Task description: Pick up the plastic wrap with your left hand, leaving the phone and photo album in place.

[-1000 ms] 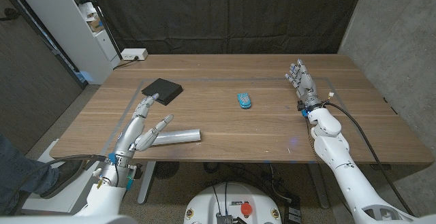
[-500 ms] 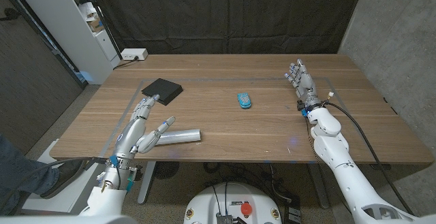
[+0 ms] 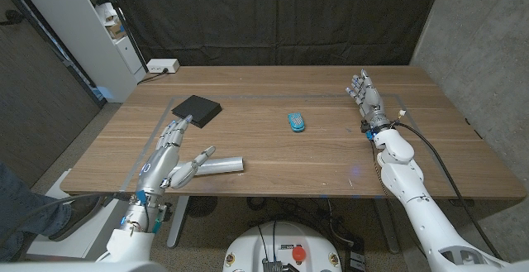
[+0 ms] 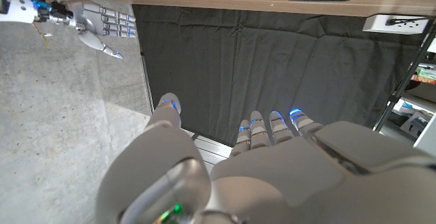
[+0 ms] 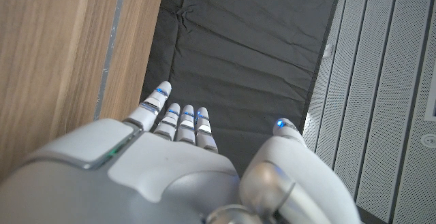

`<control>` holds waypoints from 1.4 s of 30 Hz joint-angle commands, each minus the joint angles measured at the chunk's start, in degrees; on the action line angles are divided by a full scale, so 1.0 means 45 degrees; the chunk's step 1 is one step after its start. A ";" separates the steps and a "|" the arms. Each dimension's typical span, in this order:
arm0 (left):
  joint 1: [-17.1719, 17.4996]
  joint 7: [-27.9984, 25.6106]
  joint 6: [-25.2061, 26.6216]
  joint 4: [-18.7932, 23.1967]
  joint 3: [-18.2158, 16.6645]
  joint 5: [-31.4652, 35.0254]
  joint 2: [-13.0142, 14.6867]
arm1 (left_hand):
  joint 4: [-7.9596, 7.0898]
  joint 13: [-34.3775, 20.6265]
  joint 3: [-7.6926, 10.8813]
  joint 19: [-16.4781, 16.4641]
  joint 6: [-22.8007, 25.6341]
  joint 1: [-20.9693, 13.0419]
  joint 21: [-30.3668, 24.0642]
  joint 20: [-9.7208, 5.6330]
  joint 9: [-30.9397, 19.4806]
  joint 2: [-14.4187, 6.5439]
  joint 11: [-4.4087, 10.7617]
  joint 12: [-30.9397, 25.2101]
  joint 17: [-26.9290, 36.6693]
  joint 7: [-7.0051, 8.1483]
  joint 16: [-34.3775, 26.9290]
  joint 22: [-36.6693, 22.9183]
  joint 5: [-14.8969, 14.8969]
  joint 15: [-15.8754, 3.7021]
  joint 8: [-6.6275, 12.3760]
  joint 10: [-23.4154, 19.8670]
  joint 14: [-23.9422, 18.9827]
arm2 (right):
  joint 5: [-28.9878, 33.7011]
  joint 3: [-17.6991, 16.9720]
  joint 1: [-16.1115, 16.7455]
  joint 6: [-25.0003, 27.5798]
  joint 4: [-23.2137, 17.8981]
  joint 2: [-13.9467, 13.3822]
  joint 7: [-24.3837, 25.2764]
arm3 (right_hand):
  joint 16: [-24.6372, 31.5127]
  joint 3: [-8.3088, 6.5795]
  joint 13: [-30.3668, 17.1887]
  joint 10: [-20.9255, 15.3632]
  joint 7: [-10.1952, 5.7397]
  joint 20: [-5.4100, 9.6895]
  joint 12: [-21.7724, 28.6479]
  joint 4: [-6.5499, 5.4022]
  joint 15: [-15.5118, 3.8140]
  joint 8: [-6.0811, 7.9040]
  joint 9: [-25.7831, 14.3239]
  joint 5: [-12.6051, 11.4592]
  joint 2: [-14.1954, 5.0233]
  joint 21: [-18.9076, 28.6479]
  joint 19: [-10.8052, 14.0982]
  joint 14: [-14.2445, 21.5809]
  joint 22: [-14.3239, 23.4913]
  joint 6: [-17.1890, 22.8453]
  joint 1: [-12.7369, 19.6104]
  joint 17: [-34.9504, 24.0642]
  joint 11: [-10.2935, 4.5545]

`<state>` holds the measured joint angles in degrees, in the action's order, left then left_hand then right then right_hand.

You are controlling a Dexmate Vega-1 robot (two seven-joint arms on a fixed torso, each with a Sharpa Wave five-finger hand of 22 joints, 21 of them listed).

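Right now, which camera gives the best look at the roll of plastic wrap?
The head view: the plastic wrap lies on the table, partly hidden behind the left hand's thumb. I cannot find it in the two wrist views, which look past the hands at a dark curtain.

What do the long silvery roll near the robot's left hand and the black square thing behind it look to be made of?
The roll looks like plastic wrap or a glossy film: pale silver-grey with a soft sheen along its length. It might be foil; the picture leaves that open. The black square, likely the photo album, has a matte, dull cover, perhaps card or leatherette, with no reflections. Both lie on a wood-grain table.
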<state>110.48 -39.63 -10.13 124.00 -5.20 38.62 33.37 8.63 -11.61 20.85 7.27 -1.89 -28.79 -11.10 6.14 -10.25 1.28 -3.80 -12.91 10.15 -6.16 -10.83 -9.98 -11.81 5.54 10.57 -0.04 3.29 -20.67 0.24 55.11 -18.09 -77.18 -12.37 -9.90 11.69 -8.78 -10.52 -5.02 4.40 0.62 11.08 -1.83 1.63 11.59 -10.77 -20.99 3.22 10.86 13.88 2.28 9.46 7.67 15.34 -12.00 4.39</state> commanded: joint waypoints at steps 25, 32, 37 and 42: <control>0.0059 -0.0453 0.4505 0.0868 0.1226 0.1182 0.1114 | 0.0165 -0.0086 -0.0121 -0.1043 0.0942 -0.0921 -0.0341 -0.0240 -0.0087 0.0642 0.0000 -0.0368 0.0055 -0.0142 -0.0238 -0.0095 -0.0335 0.0010 0.0398 -0.1086 -0.1135 | 0.0018 0.0037 -0.0164 0.0087 0.0076 0.0042 0.0011 | 0.0176 0.0082 -0.0058 -0.0153 -0.0036 0.0056 0.0026 0.0024 0.0005 -0.0052 -0.0036 -0.0071 -0.0081 0.0154 0.0393 0.0374 0.0084 0.0060 0.0035 -0.0030 -0.0031; -0.0215 -0.0609 0.5254 0.0778 0.1648 0.1224 0.1413 | 0.0156 -0.0091 -0.0124 -0.1074 0.0866 -0.0982 -0.0338 -0.0227 -0.0089 0.0658 -0.0015 -0.0324 0.0057 -0.0138 -0.0191 -0.0102 -0.0359 0.0025 0.0348 -0.0999 -0.1076 | 0.0047 0.0018 -0.0281 0.0120 0.0207 0.0099 0.0088 | 0.0246 0.0106 -0.0059 -0.0161 -0.0033 0.0100 0.0024 0.0024 -0.0124 -0.0053 -0.0037 -0.0078 -0.0100 0.0210 0.0611 0.0573 0.0084 0.0052 0.0029 -0.0044 -0.0062; -0.0399 -0.0404 0.5675 0.0789 0.1837 0.1027 0.1748 | 0.0150 -0.0094 -0.0126 -0.1074 0.0858 -0.1011 -0.0330 -0.0212 -0.0089 0.0666 0.0014 -0.0330 0.0058 -0.0084 -0.0175 -0.0105 -0.0371 0.0053 0.0335 -0.1023 -0.1063 | 0.0066 0.0030 -0.0397 0.0147 0.0355 0.0134 0.0100 | 0.0245 0.0112 -0.0060 -0.0163 -0.0021 0.0085 0.0023 0.0026 -0.0120 -0.0054 -0.0037 -0.0079 -0.0102 0.0204 0.0615 0.0578 0.0085 0.0050 0.0030 -0.0046 -0.0056; -0.0547 -0.0164 0.5988 0.0833 0.1970 0.0710 0.2039 | 0.0143 -0.0097 -0.0130 -0.1086 0.0886 -0.1042 -0.0325 -0.0196 -0.0090 0.0676 0.0042 -0.0336 0.0059 -0.0072 -0.0166 -0.0107 -0.0384 0.0028 0.0336 -0.1050 -0.1071 | 0.0141 0.0065 -0.0486 0.0049 0.0499 0.0122 0.0036 | 0.0240 0.0122 -0.0060 -0.0164 -0.0027 0.0074 0.0022 0.0028 -0.0080 -0.0052 -0.0038 -0.0081 -0.0101 0.0190 0.0603 0.0578 0.0085 0.0053 0.0028 -0.0050 -0.0056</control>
<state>109.59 -41.72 12.18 127.72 1.83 43.41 40.09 9.17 -11.88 20.46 2.67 2.06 -32.77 -12.30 4.83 -10.54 4.21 -3.78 -14.52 10.27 -6.74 -11.71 -10.28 -13.15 5.33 11.91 -4.78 -1.48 -20.42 0.43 53.89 -17.68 -76.22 -11.99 -9.60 12.59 -8.31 -10.52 -5.32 4.41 1.13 11.08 -1.83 1.12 11.59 -10.77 -20.98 3.22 11.30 16.43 4.41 9.74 7.67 15.34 -12.14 4.09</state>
